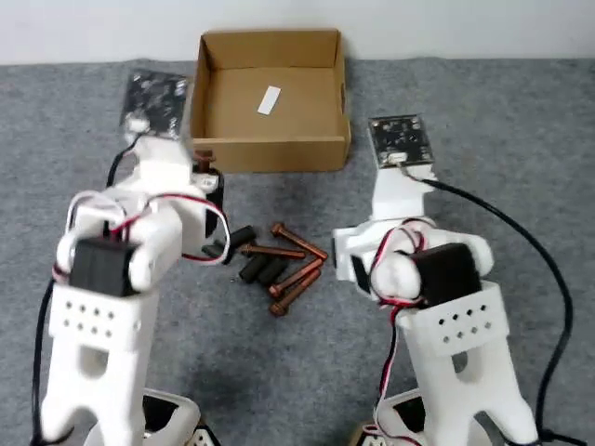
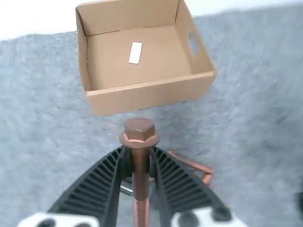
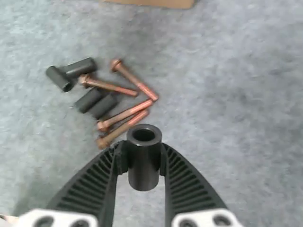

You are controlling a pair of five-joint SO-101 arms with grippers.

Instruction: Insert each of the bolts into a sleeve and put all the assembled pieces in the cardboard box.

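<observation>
My left gripper (image 2: 138,153) is shut on a copper bolt (image 2: 138,137), held with its hex head up, in front of the cardboard box (image 2: 142,94). My right gripper (image 3: 142,150) is shut on a black sleeve (image 3: 143,161), whose open bore faces the camera. Beyond it on the grey felt lie several loose copper bolts (image 3: 124,113) and several black sleeves (image 3: 97,101) in a cluster. In the high view that cluster of bolts (image 1: 296,277) and sleeves (image 1: 262,270) lies between the left arm (image 1: 139,232) and the right arm (image 1: 418,265), with the box (image 1: 270,153) behind it.
The box is open at the top and holds only a small white label (image 2: 135,52). Grey felt (image 1: 521,167) covers the table. A black cable (image 1: 548,269) runs along the right arm's outer side. Open felt lies right of the box.
</observation>
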